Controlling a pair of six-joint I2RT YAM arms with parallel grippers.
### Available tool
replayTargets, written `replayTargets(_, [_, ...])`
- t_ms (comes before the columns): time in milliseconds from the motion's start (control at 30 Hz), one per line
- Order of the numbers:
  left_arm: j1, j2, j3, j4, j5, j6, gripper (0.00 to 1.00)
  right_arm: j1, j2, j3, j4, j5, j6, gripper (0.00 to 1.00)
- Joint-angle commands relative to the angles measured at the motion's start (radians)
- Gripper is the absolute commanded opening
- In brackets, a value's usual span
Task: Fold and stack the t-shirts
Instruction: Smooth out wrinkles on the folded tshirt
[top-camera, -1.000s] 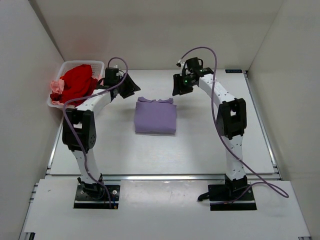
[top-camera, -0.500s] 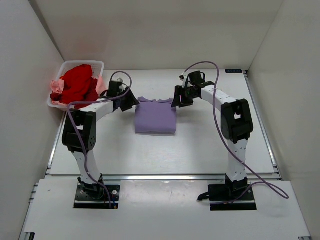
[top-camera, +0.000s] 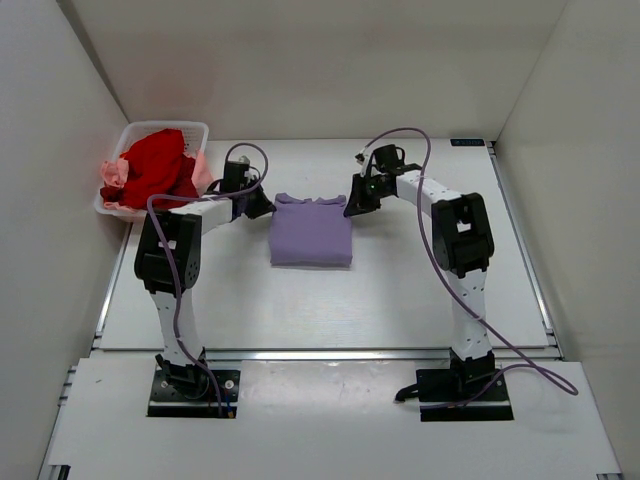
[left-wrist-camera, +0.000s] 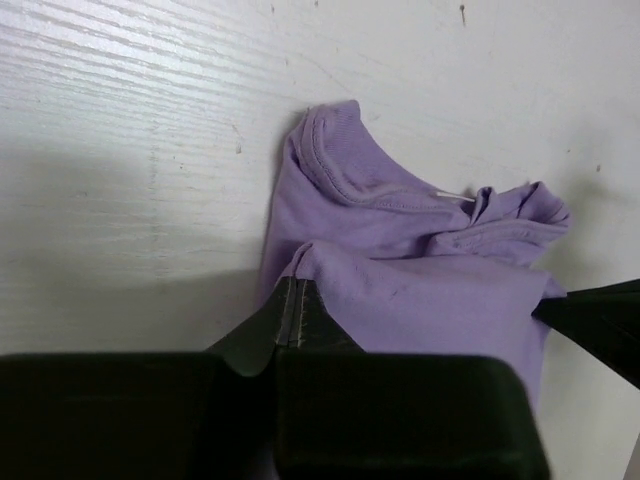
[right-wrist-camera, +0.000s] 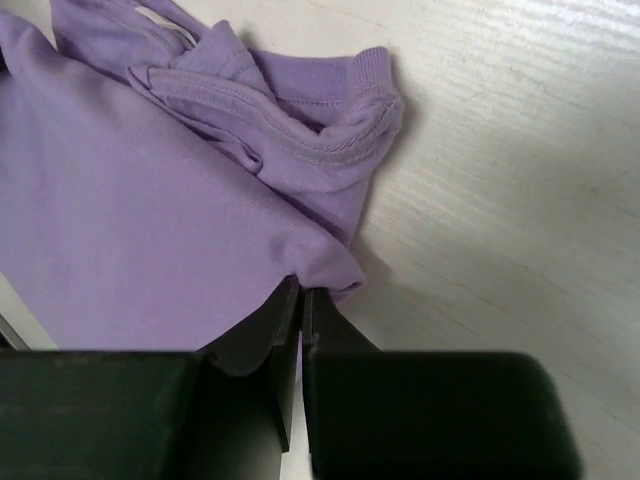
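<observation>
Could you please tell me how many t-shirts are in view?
3. The lavender t-shirt lies folded on the table; the red t-shirt and the pink t-shirt are heaped in the white basket, which may hide more.

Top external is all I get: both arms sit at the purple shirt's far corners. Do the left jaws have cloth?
Observer: Yes. In the left wrist view, the left gripper has its jaws closed on a folded corner of the lavender t-shirt.
Operator: Right side?
Observer: Same. The right gripper has its jaws closed on the other far corner.
Operator: Collar tidy?
Observer: No. The collar lies bunched and rumpled at the far edge.
</observation>
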Motion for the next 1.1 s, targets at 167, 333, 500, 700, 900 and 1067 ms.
replayTargets(167, [0.009,-0.102,0.031,0.028,0.0,0.008,0.0,0.016,-0.118,0.039,0.028,0.029,-0.021,0.0])
replayTargets(333, [0.009,-0.118,0.064,0.014,-0.01,0.009,0.0,0.025,-0.147,0.071,0.032,0.036,-0.021,0.0])
replayTargets(500, [0.021,-0.05,0.157,-0.001,-0.031,0.002,0.0,0.006,-0.043,0.232,-0.026,0.034,-0.029,0.0])
replayTargets(700, [0.052,0.102,0.326,0.002,-0.053,-0.034,0.4,-0.014,0.145,0.48,-0.054,0.083,-0.059,0.13])
replayTargets(900, [0.058,0.047,0.276,0.037,-0.057,-0.047,0.54,-0.024,0.167,0.555,-0.106,0.181,-0.052,0.43])
replayTargets(1067, [0.044,-0.112,0.102,0.063,-0.027,-0.038,0.56,-0.026,0.055,0.375,-0.06,0.191,-0.052,0.42])
